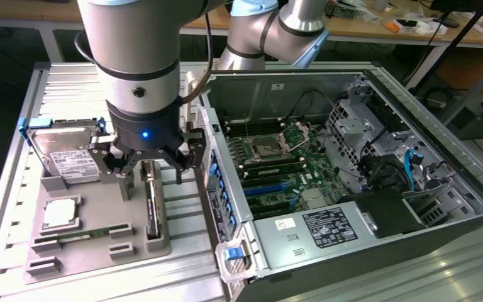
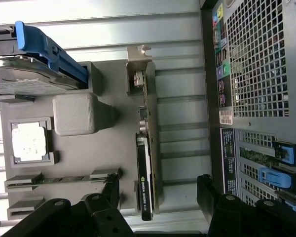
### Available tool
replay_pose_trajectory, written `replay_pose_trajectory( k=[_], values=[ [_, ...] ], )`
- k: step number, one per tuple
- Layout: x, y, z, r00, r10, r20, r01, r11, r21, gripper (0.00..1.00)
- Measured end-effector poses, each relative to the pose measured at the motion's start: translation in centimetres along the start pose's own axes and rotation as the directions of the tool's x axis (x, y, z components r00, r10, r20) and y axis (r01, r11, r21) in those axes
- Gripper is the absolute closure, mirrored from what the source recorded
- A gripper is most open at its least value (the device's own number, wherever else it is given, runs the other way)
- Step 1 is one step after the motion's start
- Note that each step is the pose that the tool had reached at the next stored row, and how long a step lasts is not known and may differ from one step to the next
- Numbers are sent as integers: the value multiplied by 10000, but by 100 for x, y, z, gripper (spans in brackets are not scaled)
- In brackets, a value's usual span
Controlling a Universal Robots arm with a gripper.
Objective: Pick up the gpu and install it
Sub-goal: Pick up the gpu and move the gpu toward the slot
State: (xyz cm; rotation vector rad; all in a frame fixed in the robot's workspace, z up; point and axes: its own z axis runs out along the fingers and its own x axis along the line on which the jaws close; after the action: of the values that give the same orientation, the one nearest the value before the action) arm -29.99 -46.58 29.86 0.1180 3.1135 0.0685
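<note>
The gpu (image 1: 151, 202) stands on its long edge in a slot of the grey holder tray (image 1: 99, 253), beside the open computer case (image 1: 409, 207). In the wrist view the gpu (image 2: 147, 168) shows its thin edge, with the black cooler on one face and the silver end bracket (image 2: 138, 74) at one end. My gripper (image 1: 151, 165) hangs directly above the card, open, one finger on each side and nothing between them. From the wrist camera my gripper (image 2: 158, 190) straddles the card's end without touching it.
On the tray also sit a silver hard drive with a white label (image 1: 67, 156), a CPU (image 1: 61, 214) and a narrow RAM stick (image 1: 80, 236). The motherboard (image 1: 271, 165) lies exposed inside the case at the exterior view's right. The case wall stands close to the gpu.
</note>
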Motion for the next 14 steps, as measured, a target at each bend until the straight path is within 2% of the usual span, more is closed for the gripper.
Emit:
replay_pose_trajectory(
  k=[14],
  values=[
    [-4, -7, 125, 10000, 0, 0, 0, 10000, 0, 26]
  ],
)
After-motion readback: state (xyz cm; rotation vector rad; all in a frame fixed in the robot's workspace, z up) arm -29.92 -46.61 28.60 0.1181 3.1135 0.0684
